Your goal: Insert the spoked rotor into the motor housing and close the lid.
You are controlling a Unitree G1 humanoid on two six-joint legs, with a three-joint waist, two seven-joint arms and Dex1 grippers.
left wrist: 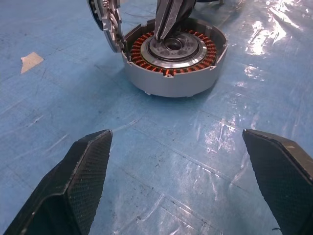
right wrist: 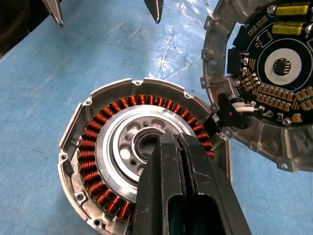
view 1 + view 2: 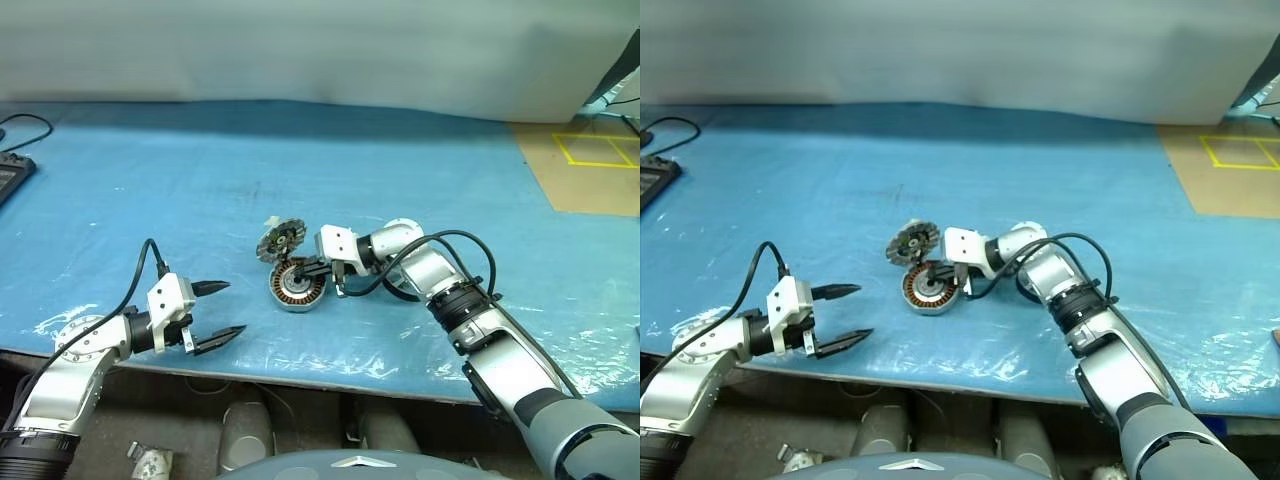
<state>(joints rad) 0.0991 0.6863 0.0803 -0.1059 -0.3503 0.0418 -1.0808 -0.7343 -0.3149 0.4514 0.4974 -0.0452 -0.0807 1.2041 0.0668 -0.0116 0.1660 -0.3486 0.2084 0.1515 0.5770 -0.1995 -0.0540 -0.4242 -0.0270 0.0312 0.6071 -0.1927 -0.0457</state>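
The motor housing (image 3: 297,289) lies flat on the blue sheet, its copper windings ringing a silver centre with holes (image 2: 128,147). I cannot tell whether that centre is the spoked rotor. The lid (image 3: 279,240) stands tilted on edge against the housing's far side. Its circuit-board face (image 2: 281,63) shows, and a wired plug joins it to the housing. My right gripper (image 2: 171,142) is shut with nothing between its fingers, and its tips rest over the housing's centre. My left gripper (image 3: 233,308) hangs open near the table's front edge, to the left of the housing and apart from it.
The table is covered by a blue plastic sheet (image 3: 200,180). A dark device with a cable (image 3: 10,175) lies at the far left edge. A brown board with yellow tape (image 3: 590,165) sits at the back right. The front edge runs just below the left gripper.
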